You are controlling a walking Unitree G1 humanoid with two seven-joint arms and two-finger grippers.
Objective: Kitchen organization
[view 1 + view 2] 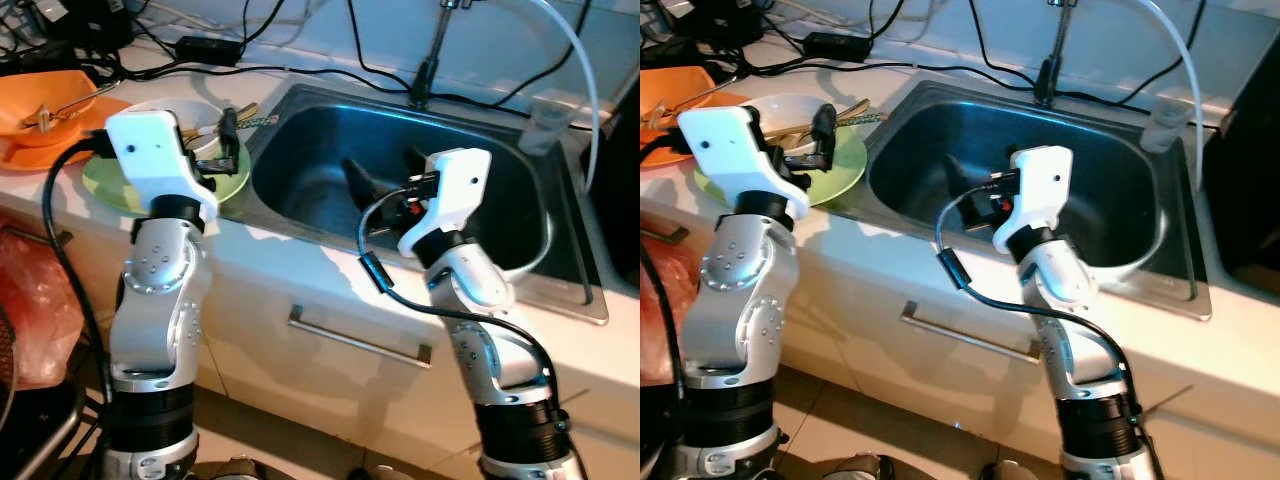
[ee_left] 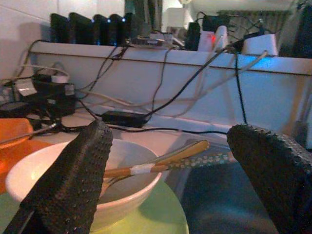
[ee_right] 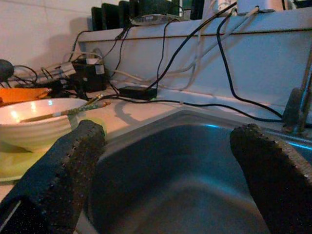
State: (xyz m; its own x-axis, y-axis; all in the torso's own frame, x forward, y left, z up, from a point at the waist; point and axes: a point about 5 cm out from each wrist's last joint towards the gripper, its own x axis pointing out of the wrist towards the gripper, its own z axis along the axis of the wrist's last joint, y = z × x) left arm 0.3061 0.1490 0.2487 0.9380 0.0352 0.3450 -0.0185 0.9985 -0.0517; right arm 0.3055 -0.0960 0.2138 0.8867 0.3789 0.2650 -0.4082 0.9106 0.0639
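Black power adapter (image 1: 208, 47) and tangled cables (image 1: 330, 70) behind; red bag (image 1: 35, 300) below counter.

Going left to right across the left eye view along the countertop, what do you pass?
Orange bowl → white bowl with chopsticks on the green plate, left gripper over it → steel sink with the right gripper inside → faucet → clear cup.

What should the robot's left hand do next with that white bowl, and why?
Probably ease the left gripper forward and down a little, so its open fingers straddle the rim of the white bowl. The bowl sits on the green plate beside the sink, with chopsticks resting in it, and one finger is already at the rim. The right gripper hangs open over the sink.
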